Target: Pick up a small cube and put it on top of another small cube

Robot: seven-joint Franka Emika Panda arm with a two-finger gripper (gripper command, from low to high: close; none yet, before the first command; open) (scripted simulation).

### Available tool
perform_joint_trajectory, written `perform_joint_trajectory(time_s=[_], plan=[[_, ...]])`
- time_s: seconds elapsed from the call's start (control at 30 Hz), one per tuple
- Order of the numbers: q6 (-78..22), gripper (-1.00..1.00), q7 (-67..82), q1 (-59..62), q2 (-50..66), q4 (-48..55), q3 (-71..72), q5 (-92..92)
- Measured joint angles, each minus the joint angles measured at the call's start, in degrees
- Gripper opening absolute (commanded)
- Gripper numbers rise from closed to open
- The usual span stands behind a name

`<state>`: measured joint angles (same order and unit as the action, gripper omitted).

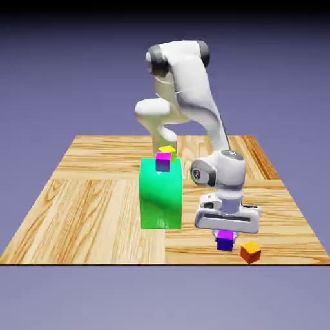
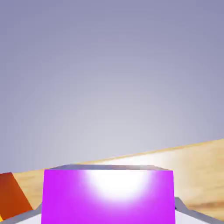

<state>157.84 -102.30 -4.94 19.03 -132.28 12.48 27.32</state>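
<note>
A small cube (image 1: pixel 225 243) with a magenta top and dark purple sides rests on the wooden table (image 1: pixel 97 193) near its front edge. My gripper (image 1: pixel 225 236) comes down on it from above, its fingers shut on the cube's sides. In the hand view the same small cube (image 2: pixel 109 197) fills the bottom middle, a bright magenta face. Grey fingertips (image 2: pixel 186 212) show at either side of it. A second small cube, with a magenta top and purple sides (image 1: pixel 164 160), sits at the top of the tall green block (image 1: pixel 160 196).
An orange cube (image 1: pixel 251 252) lies just to the exterior view's right of the held cube, close to the table's front edge. The hand view has this orange cube (image 2: pixel 12 197) at its lower left. The tall green block stands to the exterior view's left of my hand.
</note>
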Motion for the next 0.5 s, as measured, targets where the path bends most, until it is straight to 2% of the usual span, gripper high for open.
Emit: perform_joint_trajectory(time_s=[0.5], plan=[[-27.7,-1.00,-30.2,16.7,-31.1,-7.8,7.6,-18.4]])
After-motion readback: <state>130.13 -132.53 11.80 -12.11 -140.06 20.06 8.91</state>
